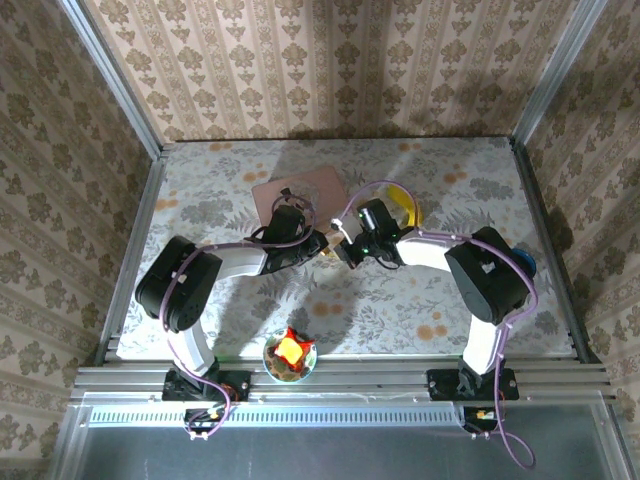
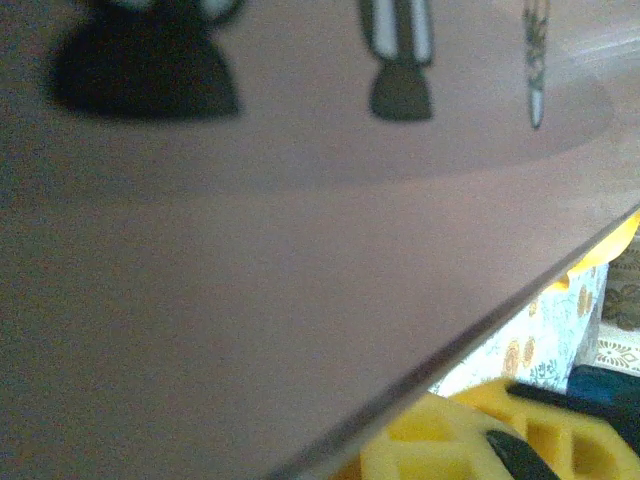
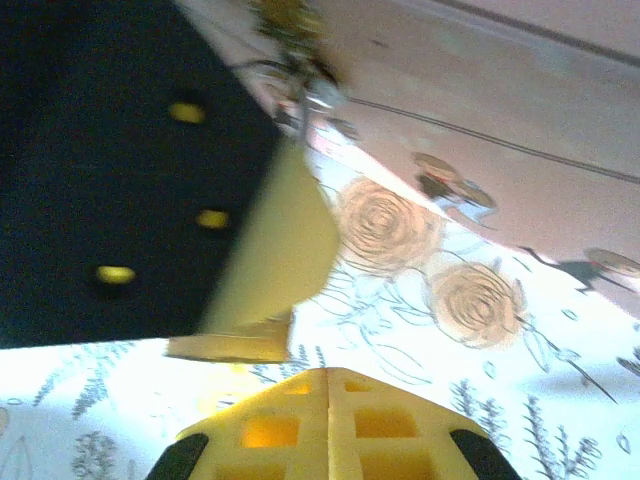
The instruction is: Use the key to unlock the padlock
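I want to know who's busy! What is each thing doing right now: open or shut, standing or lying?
Right pincer, shut.
Left pincer, can't tell if open or shut.
Pink box, lying flat.
Bowl, upright, holding a red-and-yellow thing.

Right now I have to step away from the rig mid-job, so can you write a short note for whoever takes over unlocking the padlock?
Grippers: the left end effector sits at the near edge of the pink box; open or shut can't be told. The right end effector is shut and faces it closely.
Things: the padlock is probably the blurred brass-gold blob by the box in the right wrist view. The key is too small to make out.
Done: both arms are at the lock.
Left: nothing shows the lock open, so inserting and turning likely remain.
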Controlling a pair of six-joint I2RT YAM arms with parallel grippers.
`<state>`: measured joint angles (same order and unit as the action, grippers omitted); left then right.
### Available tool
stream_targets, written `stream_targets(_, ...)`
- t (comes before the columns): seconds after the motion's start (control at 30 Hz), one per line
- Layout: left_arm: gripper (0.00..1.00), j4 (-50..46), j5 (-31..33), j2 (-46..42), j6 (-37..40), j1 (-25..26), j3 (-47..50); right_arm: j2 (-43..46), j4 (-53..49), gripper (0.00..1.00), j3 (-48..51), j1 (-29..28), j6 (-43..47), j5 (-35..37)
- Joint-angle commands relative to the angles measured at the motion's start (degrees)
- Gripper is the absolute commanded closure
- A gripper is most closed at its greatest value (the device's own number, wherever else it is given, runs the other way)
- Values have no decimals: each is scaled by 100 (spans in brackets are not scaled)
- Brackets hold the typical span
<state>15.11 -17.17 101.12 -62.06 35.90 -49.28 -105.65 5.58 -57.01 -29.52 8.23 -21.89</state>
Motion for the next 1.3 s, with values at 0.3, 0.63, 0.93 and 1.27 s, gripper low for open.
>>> stream_targets(0.3,100,-613,-564,-284,-329,66,51,778,688,74,973,-193,-389,1082)
stream_targets(0.63,100,-614,-595,-242,-412,49,54,1070,944,60,1331,-1170,157,2641)
stream_targets(0.93,100,-576,-663,-179,-431,31,41,633,962,59,972,-1571,571,3252)
stream_targets(1.27,100,-556,-691,-154,-453,22,50,315,1061,59,692,-1678,773,3494)
